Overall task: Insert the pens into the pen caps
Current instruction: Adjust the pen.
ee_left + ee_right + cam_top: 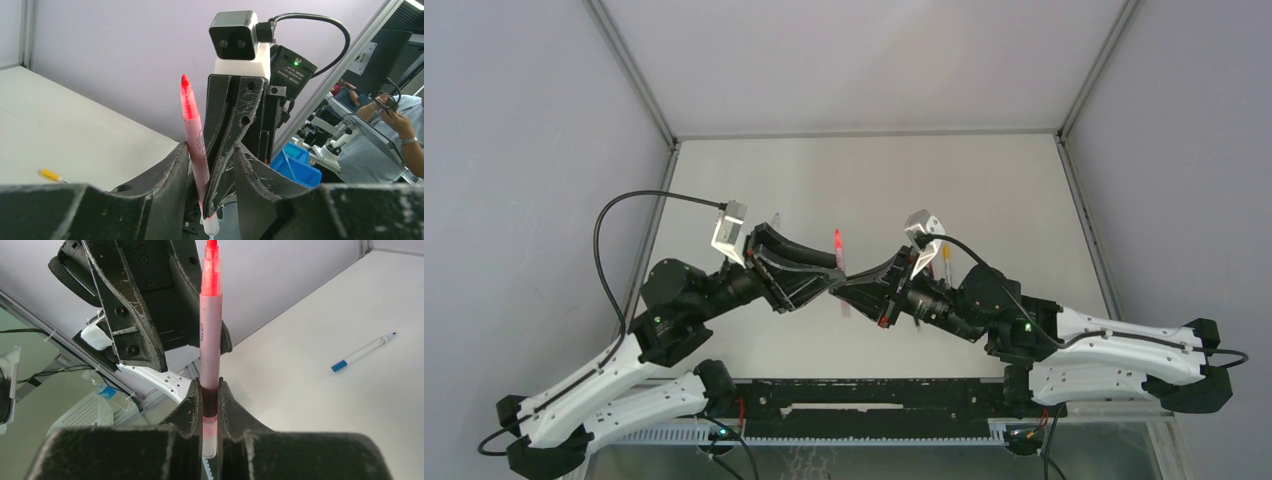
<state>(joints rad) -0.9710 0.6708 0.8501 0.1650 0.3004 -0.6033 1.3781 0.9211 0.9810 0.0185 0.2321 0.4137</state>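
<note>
A pen with a pinkish barrel and a bright red upper end (838,245) stands upright between the two arms above the table middle. My right gripper (210,386) is shut on its lower barrel, and the clear bottom end (210,440) pokes out below the pads. My left gripper (210,150) is open around the same pen (195,135). The barrel leans on its left finger (170,170), and one right-gripper finger (227,150) also stands in the gap. A yellow-ended pen (52,176) and a blue-ended pen (362,352) lie on the table. No loose caps show.
The white table (864,180) is closed in by grey walls at the back and sides. The yellow-ended pen also lies beside the right wrist in the top view (945,256). Blue bins (295,165) and a person stand beyond the table edge.
</note>
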